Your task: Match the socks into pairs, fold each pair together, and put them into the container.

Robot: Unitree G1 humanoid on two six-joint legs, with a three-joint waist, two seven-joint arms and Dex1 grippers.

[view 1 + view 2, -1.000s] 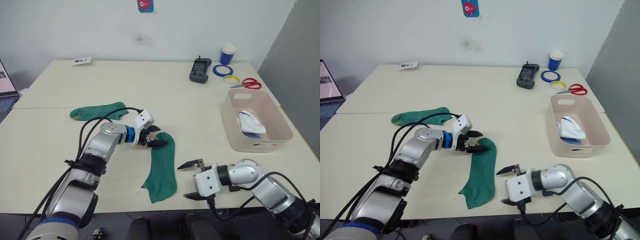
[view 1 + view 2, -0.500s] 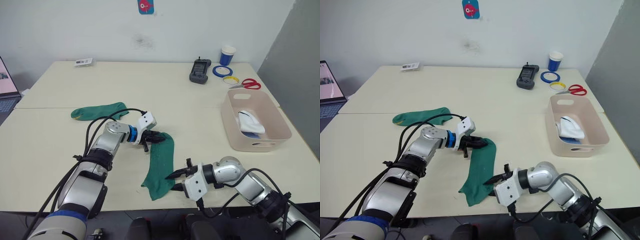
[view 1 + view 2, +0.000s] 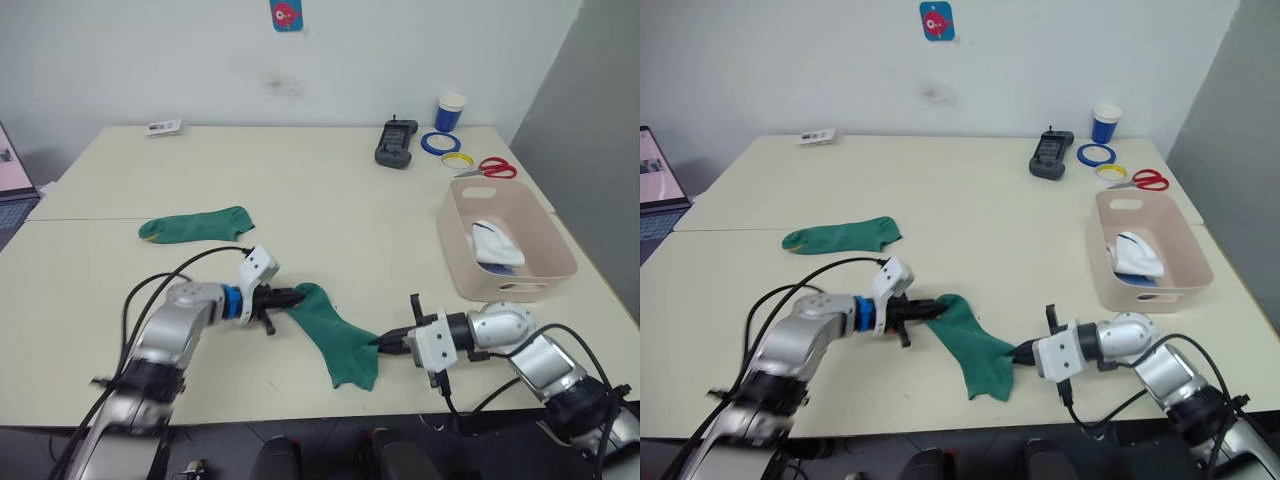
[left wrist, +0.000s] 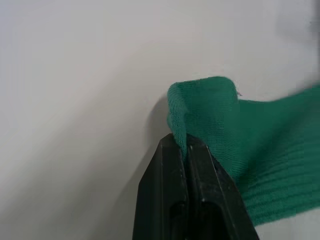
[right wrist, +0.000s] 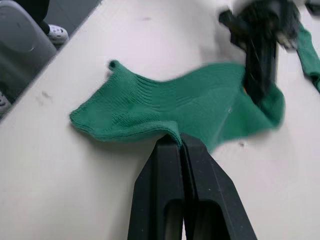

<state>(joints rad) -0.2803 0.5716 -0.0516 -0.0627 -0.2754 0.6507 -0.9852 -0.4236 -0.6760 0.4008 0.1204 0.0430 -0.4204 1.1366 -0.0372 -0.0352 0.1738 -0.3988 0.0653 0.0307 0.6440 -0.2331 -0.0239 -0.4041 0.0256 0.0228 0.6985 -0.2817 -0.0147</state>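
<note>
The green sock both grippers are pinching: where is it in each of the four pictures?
Left eye view: green sock near the table's front edge, between the left gripper and right gripper.
Right eye view: same spot.
Left wrist view: its edge is clamped.
Right wrist view: spread across the middle.
Shared landmark: the left gripper's black fingers.

Head stereo pair looks fwd and down over the table (image 3: 330,190), wall across frame top; both eyes share the whole tabletop w/ slight sideways offset. Each wrist cam sits v. close, looking along its own fingers at the near green sock (image 5: 170,107), which also lies lower centre in head views.
</note>
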